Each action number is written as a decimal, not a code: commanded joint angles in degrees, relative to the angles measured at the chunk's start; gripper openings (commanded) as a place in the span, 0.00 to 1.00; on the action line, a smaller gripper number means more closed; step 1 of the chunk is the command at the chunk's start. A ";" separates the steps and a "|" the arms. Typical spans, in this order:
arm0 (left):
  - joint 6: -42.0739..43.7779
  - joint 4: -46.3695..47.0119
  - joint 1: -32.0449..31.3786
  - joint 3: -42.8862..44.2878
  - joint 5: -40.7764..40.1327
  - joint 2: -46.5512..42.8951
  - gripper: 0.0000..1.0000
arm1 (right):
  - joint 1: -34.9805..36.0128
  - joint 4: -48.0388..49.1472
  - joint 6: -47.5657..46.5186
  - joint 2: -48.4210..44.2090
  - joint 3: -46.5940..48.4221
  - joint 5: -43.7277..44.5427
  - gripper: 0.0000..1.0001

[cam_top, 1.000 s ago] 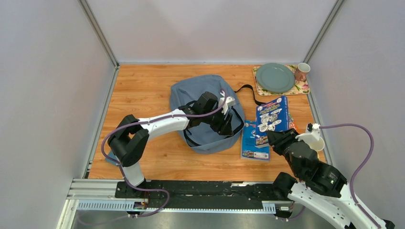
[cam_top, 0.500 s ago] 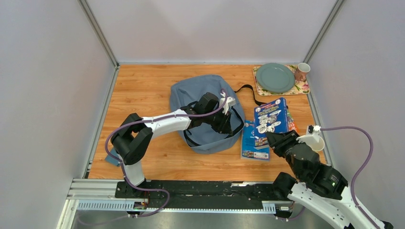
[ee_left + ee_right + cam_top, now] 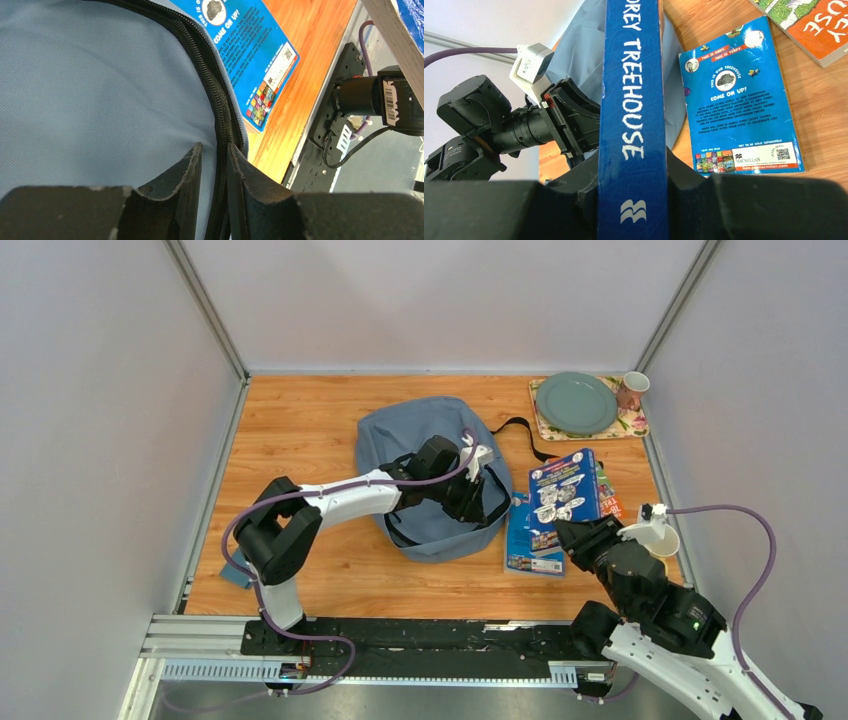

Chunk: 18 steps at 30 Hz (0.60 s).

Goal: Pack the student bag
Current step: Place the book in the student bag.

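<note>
The student bag (image 3: 420,440) is a grey-blue fabric backpack lying mid-table, with a black strap (image 3: 515,430) trailing to its right. My left gripper (image 3: 476,500) rests on the bag's right side. In the left wrist view, its fingers (image 3: 192,165) are closing on the dark zip edge (image 3: 220,105) of the bag (image 3: 100,100). My right gripper (image 3: 580,535) is shut on a blue book (image 3: 565,488) held upright just right of the bag. That book's spine (image 3: 631,75) runs between the right gripper's (image 3: 633,160) jaws.
A second blue book (image 3: 528,535) lies flat beside the bag, with an orange book (image 3: 610,495) partly under the held one. A green plate (image 3: 575,403) and a mug (image 3: 631,390) sit on a floral mat (image 3: 640,426) at the back right. Walls enclose the table.
My left gripper has been closing from about half open onto the bag's zip edge. The right gripper has shifted slightly left and nearer with the blue book.
</note>
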 commanded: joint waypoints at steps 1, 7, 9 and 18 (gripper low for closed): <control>1.36 -2.12 -0.92 0.90 -0.84 1.08 0.33 | -0.03 5.56 1.38 -0.54 0.04 1.00 0.00; 1.62 -3.09 -1.28 1.43 -0.23 1.88 0.13 | -0.03 5.74 1.29 -0.54 0.04 0.91 0.00; 1.97 -3.09 -1.28 1.69 1.08 1.70 0.05 | -0.03 5.38 1.29 -0.45 0.04 0.91 0.00; 2.94 -4.76 -1.28 2.39 -3.99 -1.80 0.00 | -0.03 4.86 1.21 -0.63 0.39 0.74 0.00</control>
